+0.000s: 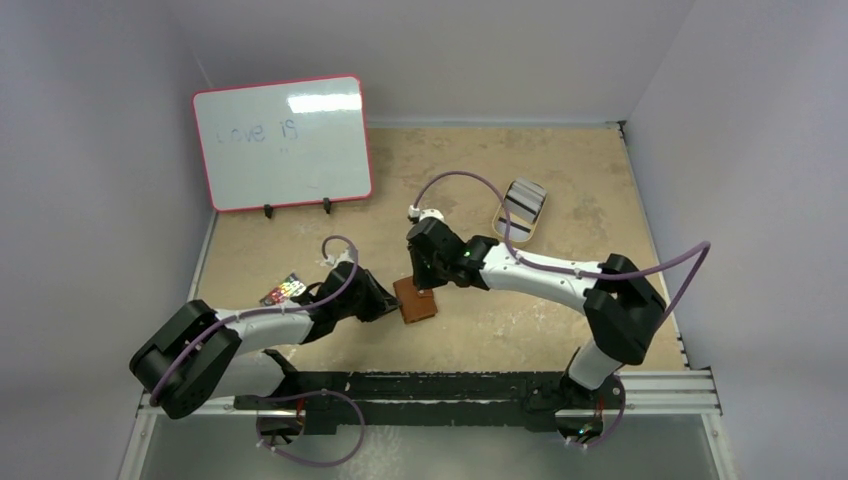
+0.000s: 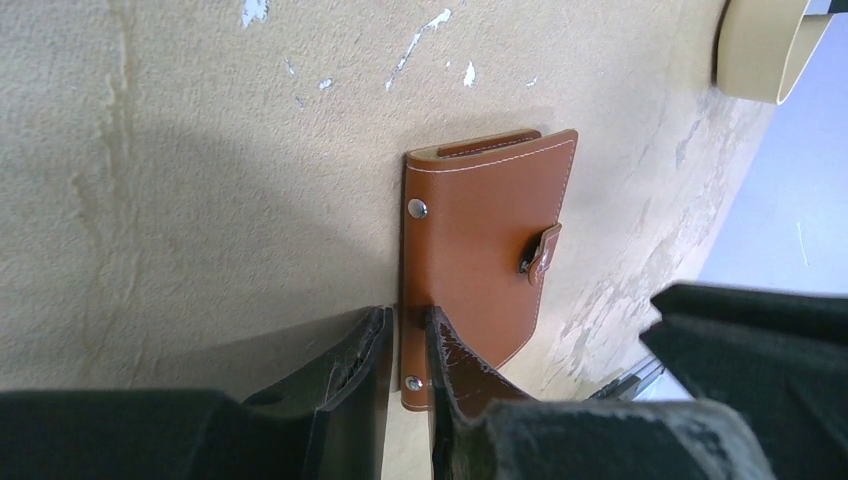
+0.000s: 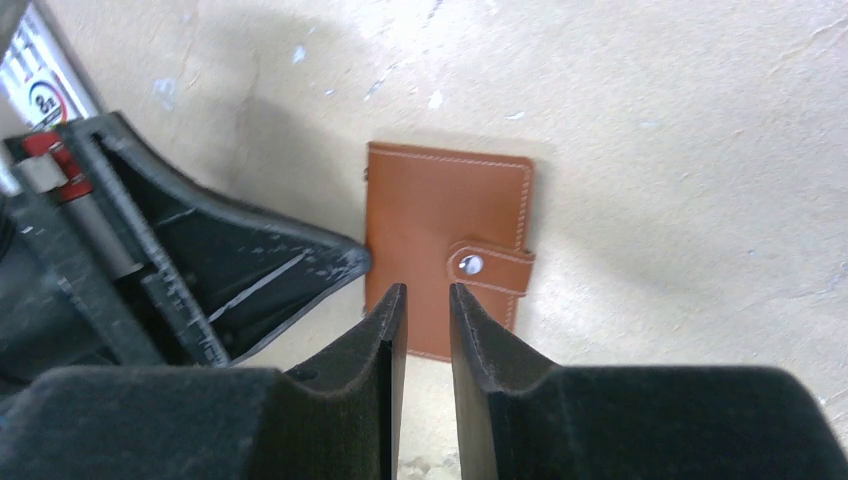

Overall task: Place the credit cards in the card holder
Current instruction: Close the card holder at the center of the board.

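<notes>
Left claw (image 2: pixel 408 318): nearest item, filling the bottom of its own view. The jaws are drawn almost together over the wallet's (image 2: pixel 480 240) spine edge, with leather showing in the slit. I cannot tell whether I am pinching it or only pressing it down.

Wallet: brown leather, closed, snap (image 3: pixel 468 264) unfastened. It lies flat on the table (image 1: pixel 560 170) between my two claws, touching the left one.

Right claw (image 3: pixel 428 292): jaws slightly parted and holding nothing, tips hovering over the wallet's near short end. The wallet's long axis runs straight ahead of this claw, in line with its slit. The snap sits just right of that line, toward the right-hand long edge.

Tin (image 1: pixel 522 210): oval, tan, holding the cards (image 1: pixel 526 198), well apart to the right and back. My right arm is nearer to it. Judgement: the wallet must be opened before any card goes in.

View notes: only the overhead view shows the cards. The left wrist view catches just the tin's rim, plus two spine rivets (image 2: pixel 417 208). The right wrist view alone shows the snap head-on and my left claw against the wallet's left edge.
</notes>
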Tool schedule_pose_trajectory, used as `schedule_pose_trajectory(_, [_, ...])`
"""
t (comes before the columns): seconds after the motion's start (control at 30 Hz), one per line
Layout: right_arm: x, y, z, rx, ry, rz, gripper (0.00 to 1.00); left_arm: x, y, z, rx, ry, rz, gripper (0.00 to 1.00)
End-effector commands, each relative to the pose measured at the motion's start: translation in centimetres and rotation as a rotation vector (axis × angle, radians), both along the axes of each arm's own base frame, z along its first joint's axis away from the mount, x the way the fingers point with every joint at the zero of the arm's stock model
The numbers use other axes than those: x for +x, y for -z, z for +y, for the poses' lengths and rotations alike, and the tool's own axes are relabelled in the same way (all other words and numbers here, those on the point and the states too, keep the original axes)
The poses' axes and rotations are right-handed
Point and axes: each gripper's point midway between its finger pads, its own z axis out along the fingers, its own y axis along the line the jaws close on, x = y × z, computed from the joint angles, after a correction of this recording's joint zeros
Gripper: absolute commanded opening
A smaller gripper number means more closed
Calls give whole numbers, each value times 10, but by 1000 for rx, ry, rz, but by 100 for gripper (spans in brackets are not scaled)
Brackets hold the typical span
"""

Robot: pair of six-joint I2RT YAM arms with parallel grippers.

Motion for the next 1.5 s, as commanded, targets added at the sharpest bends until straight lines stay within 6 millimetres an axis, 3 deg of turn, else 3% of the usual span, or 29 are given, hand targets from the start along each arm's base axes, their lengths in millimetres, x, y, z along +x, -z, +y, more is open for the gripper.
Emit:
schedule_pose_trajectory(0.0, [13,2,-4,66,3,13,24,13,-14,-2,1,-7,-56,18])
schedule_pose_trajectory(0.43, [10,32,-5,52,-11,77,20,13,-11,-2,9,-5,-50,18])
schedule_pose_trajectory(1.47, [5,56,-15,-12,-28,107,16,13,-10,-2,12,-2,-47,18])
